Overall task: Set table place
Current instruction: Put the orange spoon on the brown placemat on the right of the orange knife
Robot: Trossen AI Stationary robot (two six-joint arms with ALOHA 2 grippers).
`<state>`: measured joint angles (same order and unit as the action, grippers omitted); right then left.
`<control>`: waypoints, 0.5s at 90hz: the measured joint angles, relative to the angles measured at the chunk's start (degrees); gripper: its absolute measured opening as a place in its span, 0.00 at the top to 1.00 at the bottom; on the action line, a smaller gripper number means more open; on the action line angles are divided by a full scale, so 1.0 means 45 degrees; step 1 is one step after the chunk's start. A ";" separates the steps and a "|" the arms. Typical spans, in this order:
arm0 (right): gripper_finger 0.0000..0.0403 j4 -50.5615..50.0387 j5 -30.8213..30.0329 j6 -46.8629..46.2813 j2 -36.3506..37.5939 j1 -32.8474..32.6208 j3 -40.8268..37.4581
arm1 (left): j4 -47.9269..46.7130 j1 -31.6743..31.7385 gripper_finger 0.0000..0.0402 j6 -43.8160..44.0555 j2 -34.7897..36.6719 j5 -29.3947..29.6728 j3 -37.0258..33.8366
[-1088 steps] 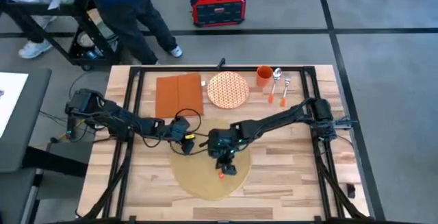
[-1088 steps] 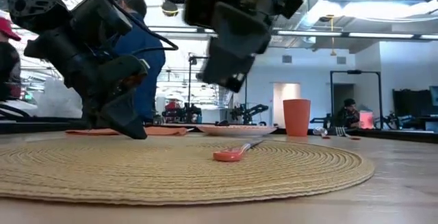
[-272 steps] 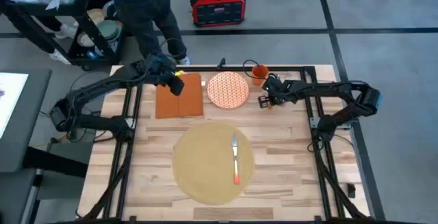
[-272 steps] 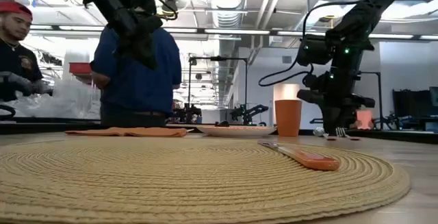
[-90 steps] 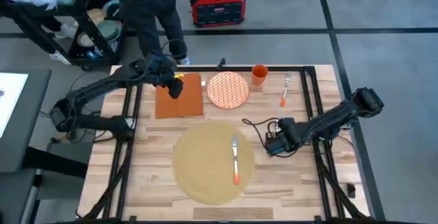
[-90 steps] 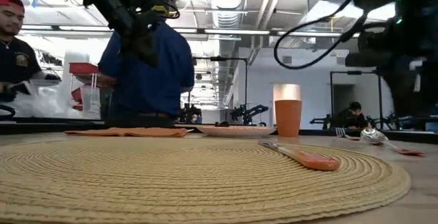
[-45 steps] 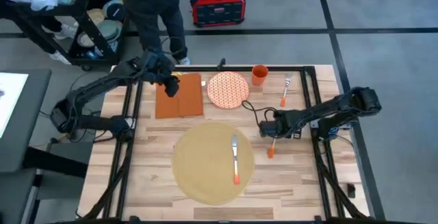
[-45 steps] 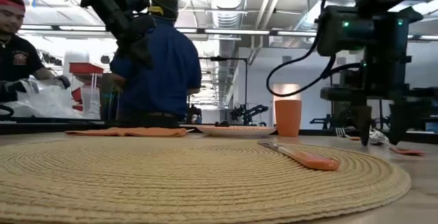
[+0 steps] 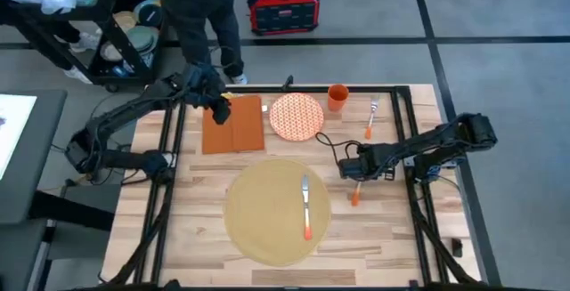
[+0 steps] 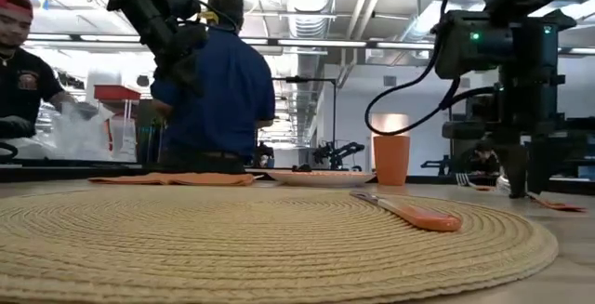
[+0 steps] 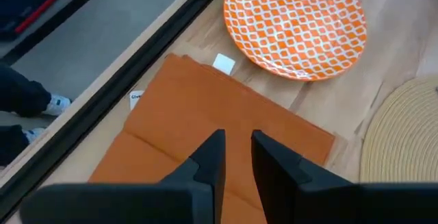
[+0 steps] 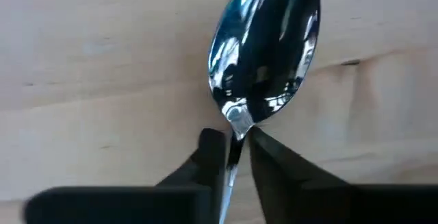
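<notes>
Lowest in the high view, the large round tan woven placemat (image 9: 276, 209) lies on the light butcher-block wooden desk (image 9: 374, 229), carrying an orange-handled knife (image 9: 305, 206). Right of centre, the right gripper (image 9: 354, 173) pinches the neck of a shiny orange-handled spoon (image 12: 263, 53), apparently to lay it beside the mat. At upper left, the left gripper (image 11: 236, 157) hovers, narrowly parted, over the rust-orange rectangular napkin (image 9: 233, 124), likely its next pick.
</notes>
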<state>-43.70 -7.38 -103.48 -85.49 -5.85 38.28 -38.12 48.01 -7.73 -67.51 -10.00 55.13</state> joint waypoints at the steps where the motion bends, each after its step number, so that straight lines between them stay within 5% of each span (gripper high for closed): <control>1: 0.97 0.0016 0.0003 0.0006 0.0000 -0.0010 0.0000 | 0.0003 0.0000 0.87 0.0000 0.0000 0.0000 0.0000; 45: 1.00 0.0557 0.0891 0.0401 -0.0059 -0.0247 0.1262 | 0.0031 0.0000 0.87 -0.0001 0.0000 0.0009 0.0000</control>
<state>-41.20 -3.37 -101.68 -85.76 -6.96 43.96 -37.98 48.01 -7.73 -67.51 -9.96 55.13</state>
